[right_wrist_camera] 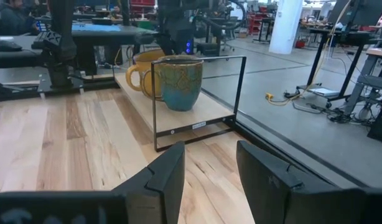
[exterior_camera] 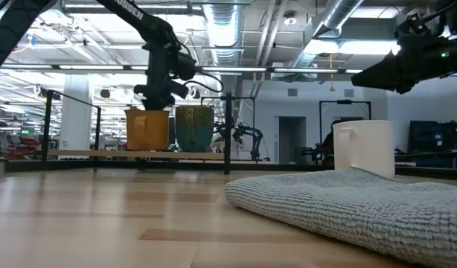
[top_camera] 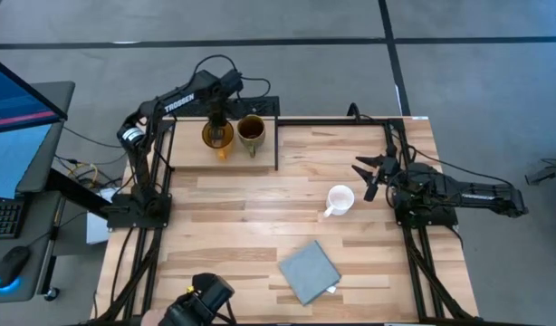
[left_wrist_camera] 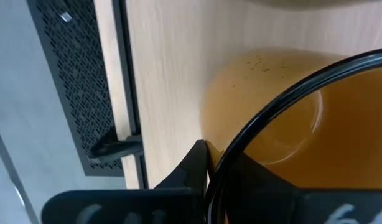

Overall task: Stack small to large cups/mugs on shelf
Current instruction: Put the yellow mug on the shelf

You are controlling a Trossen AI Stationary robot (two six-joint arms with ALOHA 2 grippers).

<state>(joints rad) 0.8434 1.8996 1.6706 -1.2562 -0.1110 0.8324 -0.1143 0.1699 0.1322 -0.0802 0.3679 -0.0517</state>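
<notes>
I am looking down on a light-wood plank tabletop (top_camera: 260,208) standing on a grey concrete floor (top_camera: 287,54) crossed by dark seams. At the tabletop's far left edge sits the low light-wood shelf with a black metal frame (top_camera: 260,154) and a perforated black back rail (left_wrist_camera: 79,93). On it stand two mugs side by side, just touching or nearly so: the medium yellow-orange handled mug (top_camera: 217,136) and the larger olive-brown mug with a dark inside (top_camera: 251,131). My left gripper (top_camera: 218,119) is above the yellow-orange mug, its jaws closed on the mug's rim, one finger inside and one outside. The small white handled mug (top_camera: 339,199) stands upright on the open tabletop, well apart from the shelf, near the right gripper (top_camera: 372,172), whose jaws stand partly open and hold nothing. A grey knitted cloth (top_camera: 309,271) lies flat at the near edge. A monitor and keyboard (top_camera: 11,154) sit on a desk left of the rig. Across the tabletop I see a large workshop hall with silver ceiling ducts (exterior_camera: 228,30), strip lights, and further benches.
</notes>
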